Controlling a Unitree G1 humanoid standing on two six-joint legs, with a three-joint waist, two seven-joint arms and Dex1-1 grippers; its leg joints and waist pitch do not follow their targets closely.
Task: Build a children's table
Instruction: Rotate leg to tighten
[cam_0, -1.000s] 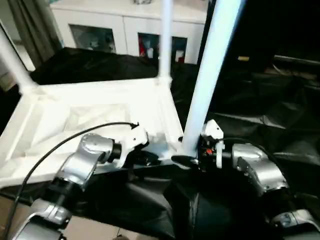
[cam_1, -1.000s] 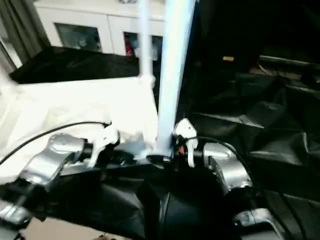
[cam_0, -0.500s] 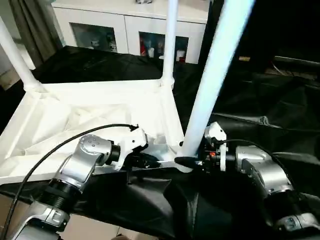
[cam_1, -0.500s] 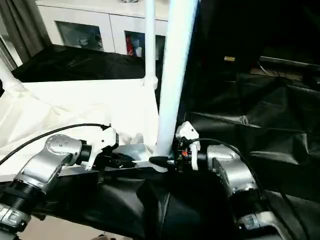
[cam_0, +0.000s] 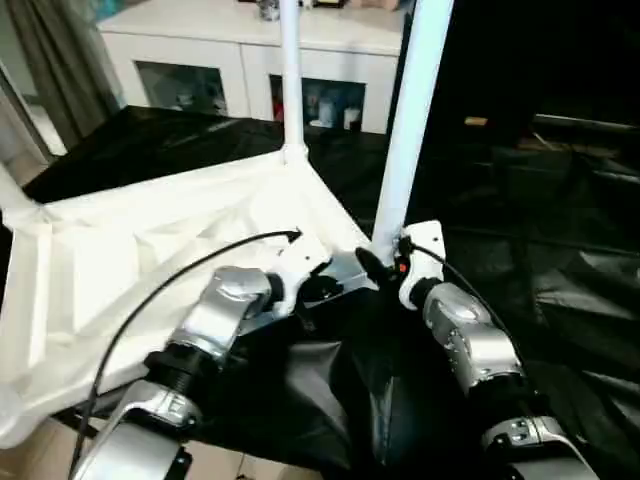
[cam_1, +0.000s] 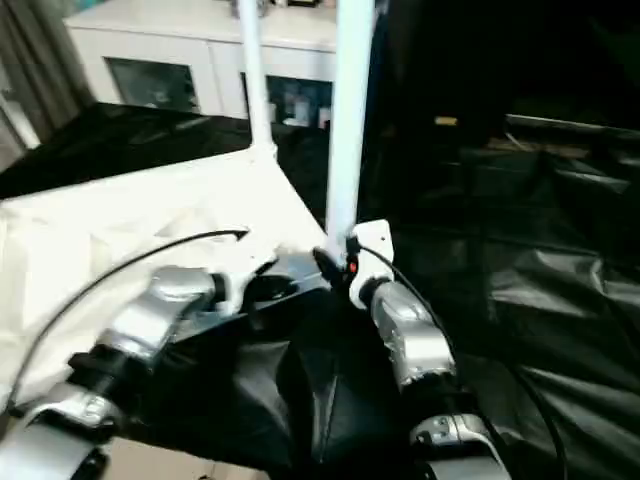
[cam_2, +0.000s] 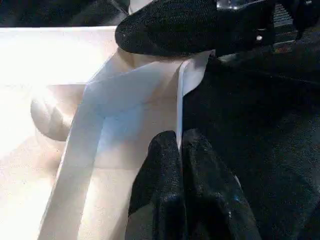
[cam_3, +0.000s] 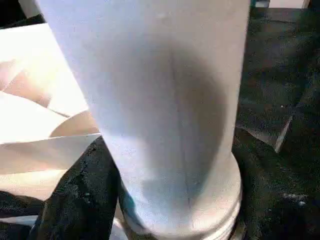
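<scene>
Place: a room indoors, maybe a lab
Signs: black cloth (cam_0: 560, 300) on the table, white cabinet (cam_0: 230, 60) with glass doors, grey curtain (cam_0: 55, 70)

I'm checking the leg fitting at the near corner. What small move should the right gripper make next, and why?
Probably close the right gripper snugly on the base of the near leg and press it into its corner socket. The leg stands upright in the corner of the upturned tabletop, with a collar visible at its foot, while the left gripper, shut on the tabletop's rim, steadies it.
</scene>
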